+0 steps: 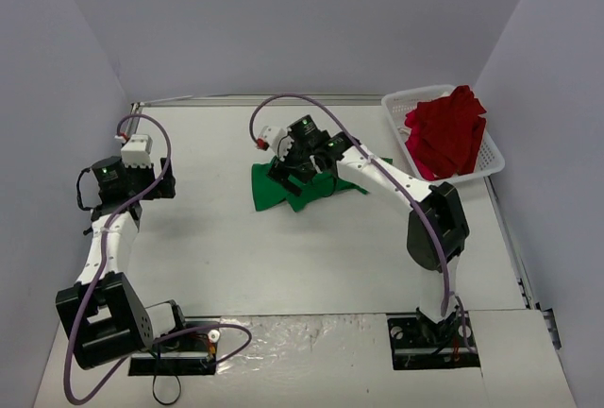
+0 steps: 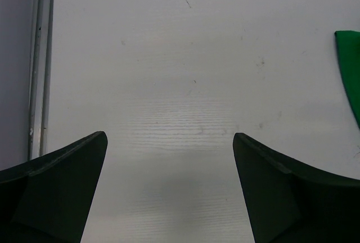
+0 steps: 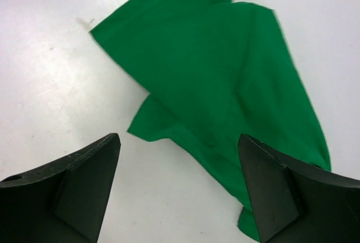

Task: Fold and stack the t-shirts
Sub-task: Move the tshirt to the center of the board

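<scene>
Right gripper (image 3: 179, 139) hangs with its fingers spread wide and nothing between them, directly over the green t-shirt (image 1: 268, 191); whether the tips touch the cloth cannot be told. That shirt lies in a rumpled, partly folded heap on the white table (image 1: 283, 266), around the middle and towards the far side, its layers overlapping unevenly. Well apart from it, the red t-shirt (image 1: 445, 134) sits bunched in the white lattice basket (image 1: 400, 104) at the far right corner, rising above the rim. Left gripper (image 2: 169, 137) is likewise parted and holds nothing, over bare table at the left, with only a sliver of green cloth at the right margin of its wrist view.
</scene>
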{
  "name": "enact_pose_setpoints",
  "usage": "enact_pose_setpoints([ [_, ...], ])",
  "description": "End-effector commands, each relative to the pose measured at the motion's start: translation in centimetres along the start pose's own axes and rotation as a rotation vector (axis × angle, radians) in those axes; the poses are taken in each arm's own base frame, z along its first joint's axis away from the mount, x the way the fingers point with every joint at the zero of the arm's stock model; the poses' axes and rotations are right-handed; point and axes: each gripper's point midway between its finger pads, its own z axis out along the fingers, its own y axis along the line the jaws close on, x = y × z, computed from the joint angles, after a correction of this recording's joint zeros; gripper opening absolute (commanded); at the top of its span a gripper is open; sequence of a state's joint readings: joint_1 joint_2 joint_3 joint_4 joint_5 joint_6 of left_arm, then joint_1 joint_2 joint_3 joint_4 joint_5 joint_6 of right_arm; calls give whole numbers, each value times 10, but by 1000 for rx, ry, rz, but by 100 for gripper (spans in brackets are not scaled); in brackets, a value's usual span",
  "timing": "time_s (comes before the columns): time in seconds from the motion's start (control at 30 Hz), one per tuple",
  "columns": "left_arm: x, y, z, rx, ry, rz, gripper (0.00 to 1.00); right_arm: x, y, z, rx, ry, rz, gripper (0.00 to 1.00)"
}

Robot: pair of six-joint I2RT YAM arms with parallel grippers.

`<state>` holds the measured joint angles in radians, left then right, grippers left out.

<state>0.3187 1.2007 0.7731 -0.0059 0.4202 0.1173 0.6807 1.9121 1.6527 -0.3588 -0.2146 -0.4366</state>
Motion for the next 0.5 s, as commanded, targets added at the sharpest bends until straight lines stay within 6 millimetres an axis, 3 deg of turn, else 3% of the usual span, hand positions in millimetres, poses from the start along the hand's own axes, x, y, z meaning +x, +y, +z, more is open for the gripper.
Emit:
enact_pose_setpoints([
  [0.0,-14,2,-5,6,-21,-24,94,17,20,4,-65,63,-76,82],
  [0.17,-14,9,-8,-15,-22,-30,94,19,33,26,-33,124,-180,82],
  [0.47,-6,16,-8,-24,-13,-41,94,8,51,58,-18,142,-278,81],
])
